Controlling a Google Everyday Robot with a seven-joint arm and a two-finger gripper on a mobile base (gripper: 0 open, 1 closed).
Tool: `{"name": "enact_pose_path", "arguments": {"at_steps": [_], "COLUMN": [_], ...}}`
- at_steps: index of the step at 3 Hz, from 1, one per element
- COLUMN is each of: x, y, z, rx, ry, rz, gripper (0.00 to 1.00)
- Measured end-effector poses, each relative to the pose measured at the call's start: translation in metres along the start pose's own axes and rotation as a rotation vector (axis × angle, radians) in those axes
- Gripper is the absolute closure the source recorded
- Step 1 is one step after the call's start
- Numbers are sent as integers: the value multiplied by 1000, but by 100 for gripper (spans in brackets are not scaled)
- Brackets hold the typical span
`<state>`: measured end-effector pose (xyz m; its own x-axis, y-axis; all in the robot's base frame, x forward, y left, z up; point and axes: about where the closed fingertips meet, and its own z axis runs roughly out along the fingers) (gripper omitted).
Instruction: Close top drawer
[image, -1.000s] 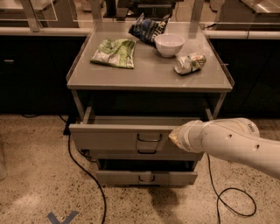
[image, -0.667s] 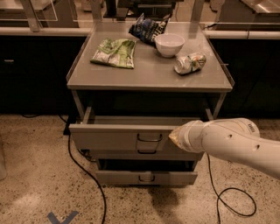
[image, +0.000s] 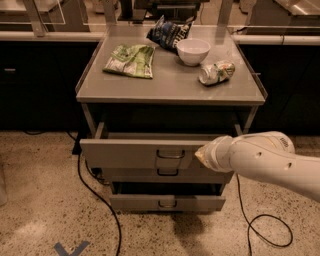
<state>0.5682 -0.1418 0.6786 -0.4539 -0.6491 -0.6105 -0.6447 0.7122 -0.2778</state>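
Top drawer (image: 135, 153) stands pulled out at centre frame, with the gripper (image: 199, 156) at its front panel.

At the bottom left, a blue tape mark (image: 65, 247) is cut off by the frame edge, and a black cable (image: 102, 200) snakes over the speckled floor. The white arm (image: 272, 161) enters from the right edge. The gripper's tan tip lies over the drawer front just right of the dark wire handle (image: 170, 154); it is closed, but whether it is truly touching cannot be told. The middle drawer (image: 145, 174) is mostly hidden beneath the top one, and the bottom drawer (image: 167, 202) sits slightly out. Higher in the frame, the counter (image: 170, 89) carries a green bag (image: 131, 60), a crushed can (image: 216, 72), a white bowl (image: 193, 51) and a dark snack bag (image: 167, 31). Their print is too blurred to read.
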Motion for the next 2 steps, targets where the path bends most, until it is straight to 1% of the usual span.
{"name": "enact_pose_path", "arguments": {"at_steps": [1, 2], "x": [-6, -6], "y": [-26, -26], "z": [3, 3], "rx": [57, 57], "ry": [-9, -9], "rz": [31, 31], "gripper": [100, 100]}}
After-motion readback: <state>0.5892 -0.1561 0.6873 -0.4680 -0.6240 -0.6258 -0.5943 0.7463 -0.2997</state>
